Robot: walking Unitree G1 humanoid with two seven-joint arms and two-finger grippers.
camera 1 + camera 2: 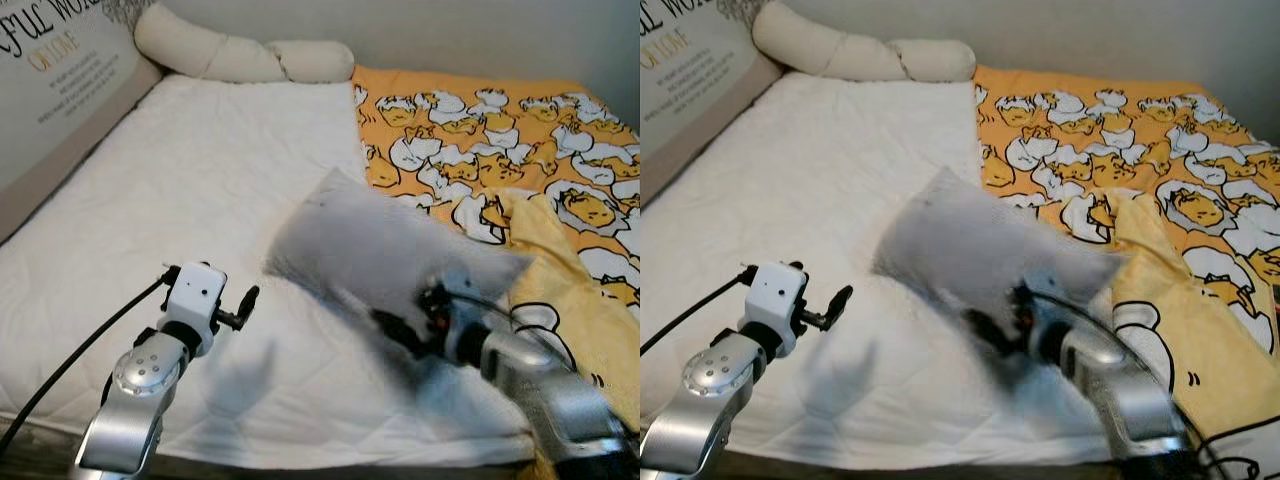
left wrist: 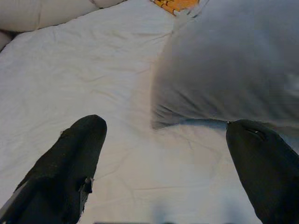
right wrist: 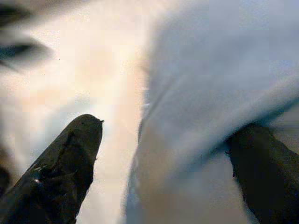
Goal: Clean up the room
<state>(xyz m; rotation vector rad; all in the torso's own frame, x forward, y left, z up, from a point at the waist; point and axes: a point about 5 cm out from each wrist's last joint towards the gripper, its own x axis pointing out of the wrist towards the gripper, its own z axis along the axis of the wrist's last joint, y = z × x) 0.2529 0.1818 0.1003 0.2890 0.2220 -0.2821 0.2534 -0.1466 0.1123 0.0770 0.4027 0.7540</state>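
So we're looking down at a white quilted mattress [image 1: 200,200] that takes up most of what's ahead of us, with an orange blanket printed with cartoon egg characters [image 1: 480,130] spread over its 2 o'clock side. A long cream bolster cushion [image 1: 240,55] runs along the far edge at 12 o'clock, next to a beige headboard with printed lettering [image 1: 50,80] at 10 o'clock.

The thing we care about is the grey rectangular pillow [image 1: 385,255], motion-blurred and lifted off the mattress, tilted. Its long axis runs from about 11 o'clock down to 4 o'clock, with the far corner pointing up toward 11.

Our right gripper [image 3: 163,163] is open at the near edge: the pillow fabric sits between its two spread fingers [image 3: 70,158].

Our left gripper [image 2: 173,163] hovers above bare mattress at 7 o'clock, fingers wide apart with nothing in them, pillow just ahead.
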